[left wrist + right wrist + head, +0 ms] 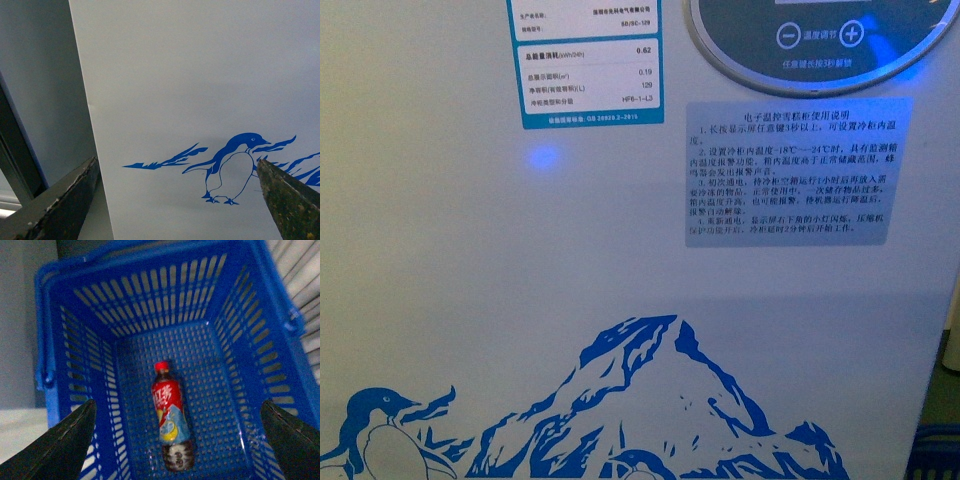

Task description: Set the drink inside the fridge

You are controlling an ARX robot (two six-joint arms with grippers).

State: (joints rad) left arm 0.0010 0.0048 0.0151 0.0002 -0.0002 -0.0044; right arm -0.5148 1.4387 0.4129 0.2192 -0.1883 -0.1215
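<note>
Inside the blue basket (150,295), the drink (171,415) shows only beneath the spread right pincer (178,404).

on the left gripper (176,161), dark wedge fingers (60,205) are showing wear: pale chipped edges at 8 o'clock, yellowish specks at 4 o'clock. the right gripper (178,402) is showing plainer, smooth black fingers (292,440).

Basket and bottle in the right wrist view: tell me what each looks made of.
Basket: moulded blue plastic by the look, slightly glossy, with walls and floor pierced by regular slots and holes. Bottle: probably clear plastic, since dark liquid shows through at its base. It has a red cap that also looks plastic, and a printed red wrap label, likely thin film.
</note>
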